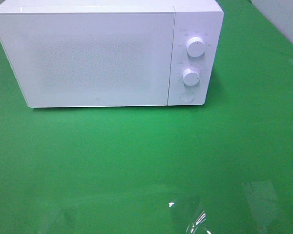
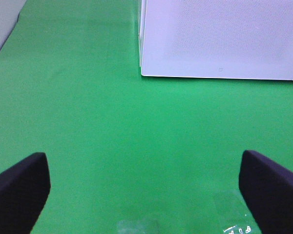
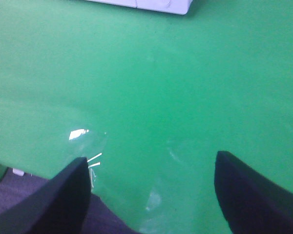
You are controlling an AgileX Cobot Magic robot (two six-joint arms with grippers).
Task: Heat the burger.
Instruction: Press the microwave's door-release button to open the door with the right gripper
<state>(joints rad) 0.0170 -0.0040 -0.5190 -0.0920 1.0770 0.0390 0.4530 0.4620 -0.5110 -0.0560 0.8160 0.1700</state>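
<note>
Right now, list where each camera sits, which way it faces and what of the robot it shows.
High camera: mounted high off the arms, looking down at the shut microwave on the green table; no robot part shows.
Left wrist camera: on the left arm, facing forward at the microwave's door; the open left pincer frames the view.
Right wrist camera: on the right arm, tilted down at the table, catching a sliver of the microwave; the open right pincer shows.
Shared: all three see the microwave and table.

Microwave dial markings are too small to read
</note>
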